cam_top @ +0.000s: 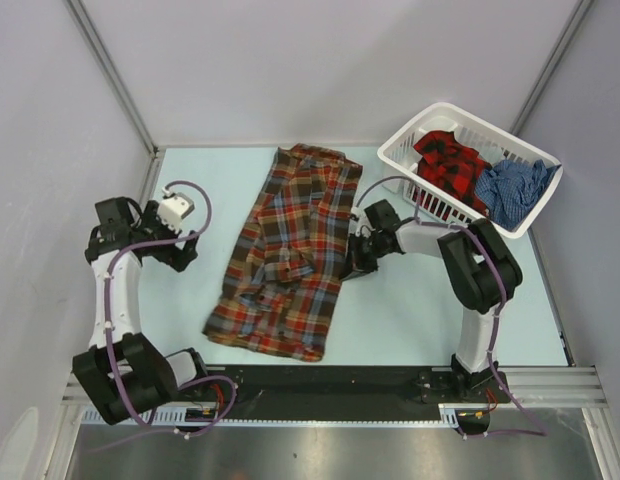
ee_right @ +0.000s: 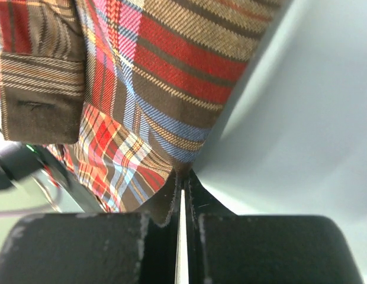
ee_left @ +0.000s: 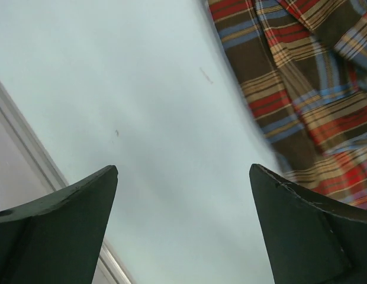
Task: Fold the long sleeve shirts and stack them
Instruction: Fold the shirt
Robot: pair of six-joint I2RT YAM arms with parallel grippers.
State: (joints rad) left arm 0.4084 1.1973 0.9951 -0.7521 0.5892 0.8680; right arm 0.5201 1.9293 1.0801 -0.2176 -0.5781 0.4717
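I am logging the spread shirt (cam_top: 285,250) lying mid-way across the table (cam_top: 410,310), with the right gripper (cam_top: 348,268) at its right edge and the left gripper (cam_top: 183,252) well to its left. The basket (cam_top: 400,150) is sitting far right, holding a second shirt (cam_top: 450,165) left of a third shirt (cam_top: 512,190).

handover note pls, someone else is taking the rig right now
Left gripper: open, holding nothing, over bare table left of the brown plaid shirt.
Right gripper: shut, apparently pinching that shirt's right edge.
The brown plaid shirt lies spread out, sleeves seemingly folded in. The red-and-black shirt and blue checked shirt sit in the white basket.
Done: nothing stacked.
Left: finish this fold, fold the other two, stack all three.
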